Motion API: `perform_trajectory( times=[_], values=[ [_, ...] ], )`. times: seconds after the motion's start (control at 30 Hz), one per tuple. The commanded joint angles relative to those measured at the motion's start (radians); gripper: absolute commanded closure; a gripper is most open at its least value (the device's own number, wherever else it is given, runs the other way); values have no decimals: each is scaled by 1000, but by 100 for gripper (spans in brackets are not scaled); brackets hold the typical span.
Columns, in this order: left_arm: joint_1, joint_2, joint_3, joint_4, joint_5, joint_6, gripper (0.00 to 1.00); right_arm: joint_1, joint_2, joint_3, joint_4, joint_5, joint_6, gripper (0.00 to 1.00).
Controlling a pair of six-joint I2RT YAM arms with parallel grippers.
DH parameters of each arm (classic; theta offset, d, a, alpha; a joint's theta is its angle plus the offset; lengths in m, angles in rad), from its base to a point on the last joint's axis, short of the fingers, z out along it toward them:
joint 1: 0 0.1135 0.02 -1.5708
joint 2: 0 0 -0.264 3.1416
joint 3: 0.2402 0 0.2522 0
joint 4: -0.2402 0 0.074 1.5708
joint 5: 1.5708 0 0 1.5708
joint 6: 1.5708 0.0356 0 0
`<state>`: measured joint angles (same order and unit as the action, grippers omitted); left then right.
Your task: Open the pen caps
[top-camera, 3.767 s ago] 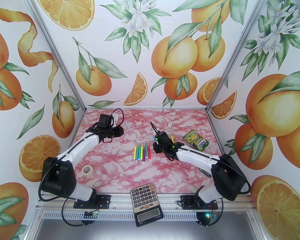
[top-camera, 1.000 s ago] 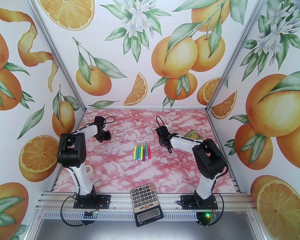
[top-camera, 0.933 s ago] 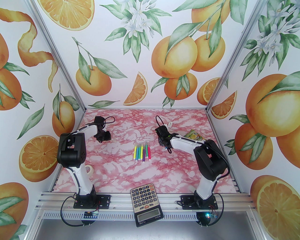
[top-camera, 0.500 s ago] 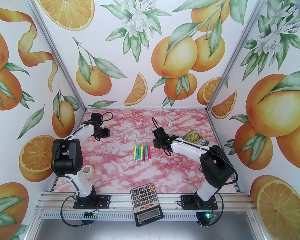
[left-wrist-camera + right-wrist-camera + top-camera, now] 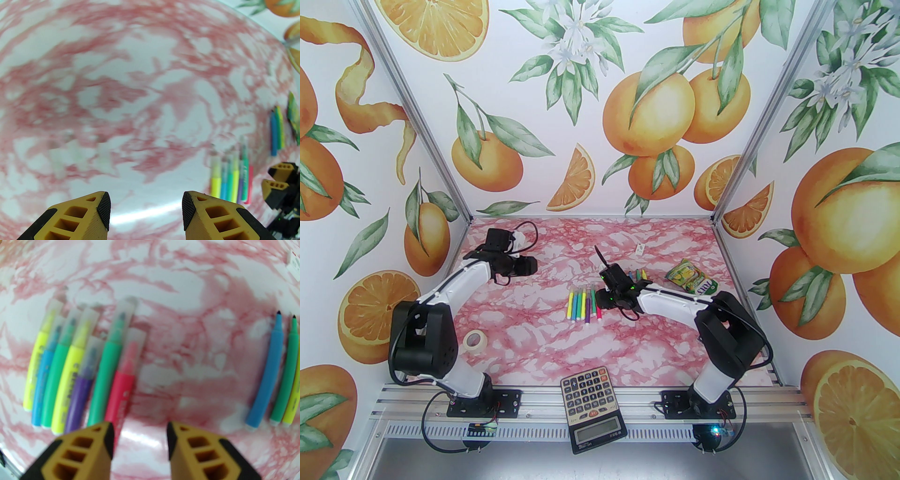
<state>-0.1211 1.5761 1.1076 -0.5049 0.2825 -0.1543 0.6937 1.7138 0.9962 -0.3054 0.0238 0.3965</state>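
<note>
- Top view: 7 capped pens (image 5: 583,304) in a side-by-side row at mid-tabletop (image 5: 543,337), barrels running near to far, probably lined up for picking 1 at a time.
- Low at the row's right end, beside the pink pen (image 5: 598,310): the right hand (image 5: 601,302). Seemingly aimed at that outermost pen first, since nothing crowds its free side.
- Well apart, toward the far left corner and turned toward the row: the left hand (image 5: 529,266). Likely kept clear until there is a cap to pull.
- Toward the far right, just beside a snack pouch (image 5: 691,281): 3 bare-tipped pens (image 5: 638,273), apparently set aside as done.
- Out of the way: a tape roll (image 5: 476,340) near the left edge and a calculator (image 5: 593,408) at the near edge.
- Left wrist view: jaws fairly wide, nothing between them, bare tabletop below. Pens off to the right, with the right hand's fingertips (image 5: 276,185) past them.
- Right wrist view: jaws moderately apart and empty, 1 fingertip over the near ends of a green pen (image 5: 103,371) and the pink one.
- Clear pen caps (image 5: 136,336) all on the far ends, away from this hand. Hence, probably, a grip on the barrel end, leaving the cap free for the other hand.
- Judgement: 7 caps on, 3 off. Next, closing on the pink barrel without nudging its green neighbour.
</note>
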Motion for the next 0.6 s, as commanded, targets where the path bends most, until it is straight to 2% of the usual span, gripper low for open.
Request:
perform_trajectory(
  times=[0.0,0.4,0.57],
  values=[
    [-24,-58,-41,88,49,-15,45,9,30,-6,34,-41,11,57],
    [-85,-147,-189,254,73,-59,45,25,64,8,34,-76,17,60],
    [-84,-170,-216,264,70,-62,43,26,79,19,24,-76,18,61]
  ],
)
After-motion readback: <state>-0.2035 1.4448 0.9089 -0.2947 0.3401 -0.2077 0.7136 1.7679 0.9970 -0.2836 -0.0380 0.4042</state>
